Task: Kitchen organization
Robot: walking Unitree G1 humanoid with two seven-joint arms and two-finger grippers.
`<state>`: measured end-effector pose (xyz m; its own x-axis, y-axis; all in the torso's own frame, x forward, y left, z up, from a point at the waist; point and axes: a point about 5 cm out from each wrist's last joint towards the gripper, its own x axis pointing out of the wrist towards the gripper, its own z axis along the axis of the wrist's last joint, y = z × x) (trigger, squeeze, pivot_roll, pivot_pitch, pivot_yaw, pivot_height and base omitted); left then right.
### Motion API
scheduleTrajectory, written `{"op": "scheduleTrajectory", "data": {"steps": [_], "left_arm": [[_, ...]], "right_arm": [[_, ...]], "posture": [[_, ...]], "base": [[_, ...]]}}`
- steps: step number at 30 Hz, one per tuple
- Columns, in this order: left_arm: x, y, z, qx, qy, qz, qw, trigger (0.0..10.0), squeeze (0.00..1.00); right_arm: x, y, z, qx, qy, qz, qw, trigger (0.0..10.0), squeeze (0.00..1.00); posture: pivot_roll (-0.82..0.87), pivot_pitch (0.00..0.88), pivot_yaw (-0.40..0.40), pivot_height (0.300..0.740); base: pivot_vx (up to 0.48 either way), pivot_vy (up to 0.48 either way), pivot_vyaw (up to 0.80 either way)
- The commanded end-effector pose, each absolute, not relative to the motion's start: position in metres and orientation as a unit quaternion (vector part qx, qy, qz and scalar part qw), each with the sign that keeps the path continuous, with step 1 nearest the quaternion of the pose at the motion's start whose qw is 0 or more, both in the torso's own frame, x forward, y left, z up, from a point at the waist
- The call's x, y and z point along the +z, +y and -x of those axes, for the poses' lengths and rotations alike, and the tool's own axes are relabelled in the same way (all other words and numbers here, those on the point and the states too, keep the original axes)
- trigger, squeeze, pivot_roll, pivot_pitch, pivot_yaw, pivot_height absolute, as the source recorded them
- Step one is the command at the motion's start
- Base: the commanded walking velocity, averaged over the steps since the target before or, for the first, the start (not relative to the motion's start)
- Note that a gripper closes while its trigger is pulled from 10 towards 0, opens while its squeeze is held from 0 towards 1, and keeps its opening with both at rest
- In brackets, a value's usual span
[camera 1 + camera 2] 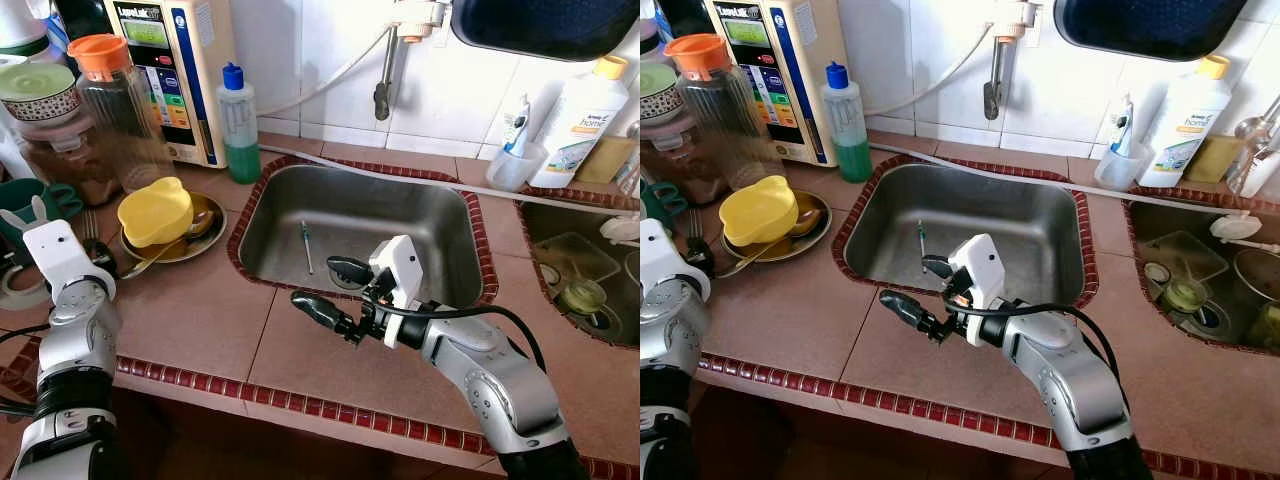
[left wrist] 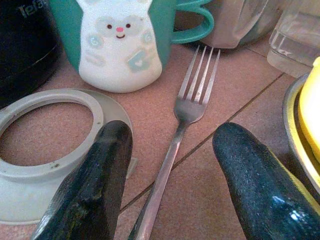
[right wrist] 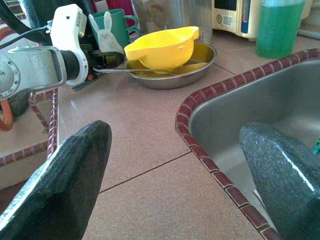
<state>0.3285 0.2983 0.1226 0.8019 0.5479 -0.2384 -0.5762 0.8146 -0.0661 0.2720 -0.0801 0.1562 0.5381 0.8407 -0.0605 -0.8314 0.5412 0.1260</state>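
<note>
A steel sink [image 1: 420, 215] was set into the tiled counter [image 1: 200, 320], edged w/ dark red trim. In its basin a thin stick-like item [image 1: 306, 246], poss. a toothbrush, lay near the drain. A second sink [image 1: 560, 235] was seen at the robot's right, holding a clear tub [image 1: 565, 262] and other items too indistinct to name.

On the counter left of the sink a metal plate [image 1: 200, 243] held a yellow bowl [image 1: 155, 211], and a spoon [image 1: 160, 258] lay over the plate's rim. Beside it a fork [image 2: 192, 97] lay flat on the tile, tines toward a green mug [image 2: 145, 35] w/ a white rabbit figure. A grey plastic ring [image 2: 47, 130] lay next to the fork. Behind were a jar w/ an orange lid [image 1: 115, 100], a white appliance [image 1: 175, 70] and a green-liquid bottle [image 1: 237, 125]. By the wall at the right stood a white bottle [image 1: 585, 115] and a cup w/ a tube [image 1: 515, 160].

The left gripper [image 2: 172, 165] was held low over the fork, fingers spread wide either side of the handle, not touching it. The right gripper [image 1: 335, 290] was held over the sink's front-left corner, fingers wide apart, nothing between them.

Open tile was left betw. plate and sink edge, and along the front trim.
</note>
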Motion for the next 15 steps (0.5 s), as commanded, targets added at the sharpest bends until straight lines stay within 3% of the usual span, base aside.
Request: {"op": "scheduleTrajectory", "data": {"steps": [1,10,11,13,14,15], "left_arm": [[0.116,0.301,-0.325,0.296,0.124,0.069,0.945,10.0,0.0],[0.106,0.292,-0.327,0.277,0.157,0.081,0.944,10.0,0.0],[0.106,0.292,-0.327,0.276,0.158,0.082,0.944,9.0,0.0],[0.105,0.292,-0.327,0.276,0.16,0.09,0.944,9.0,0.0],[0.104,0.292,-0.326,0.277,0.162,0.096,0.942,3.8,0.0],[0.103,0.292,-0.326,0.279,0.163,0.104,0.941,2.1,0.0]], "right_arm": [[0.158,-0.079,-0.27,0.479,0.055,-0.038,0.875,10.0,0.0],[0.158,-0.08,-0.271,0.478,0.055,-0.037,0.876,10.0,0.0],[0.158,-0.08,-0.271,0.478,0.055,-0.037,0.876,10.0,0.0],[0.158,-0.08,-0.271,0.478,0.055,-0.037,0.876,10.0,0.0],[0.158,-0.08,-0.271,0.478,0.055,-0.037,0.876,10.0,0.0],[0.158,-0.08,-0.271,0.478,0.055,-0.037,0.876,10.0,0.0]], "posture": [[0.08,0.039,0.014,0.74],[0.07,0.038,0.015,0.74],[0.07,0.037,0.016,0.74],[0.07,0.036,0.017,0.74],[0.07,0.036,0.017,0.74],[0.07,0.036,0.017,0.74]], "base": [[0.0,0.0,0.0],[0.0,0.0,0.0],[0.0,0.0,0.0],[0.0,0.0,0.0],[0.0,0.0,0.0],[0.0,0.0,0.0]]}}
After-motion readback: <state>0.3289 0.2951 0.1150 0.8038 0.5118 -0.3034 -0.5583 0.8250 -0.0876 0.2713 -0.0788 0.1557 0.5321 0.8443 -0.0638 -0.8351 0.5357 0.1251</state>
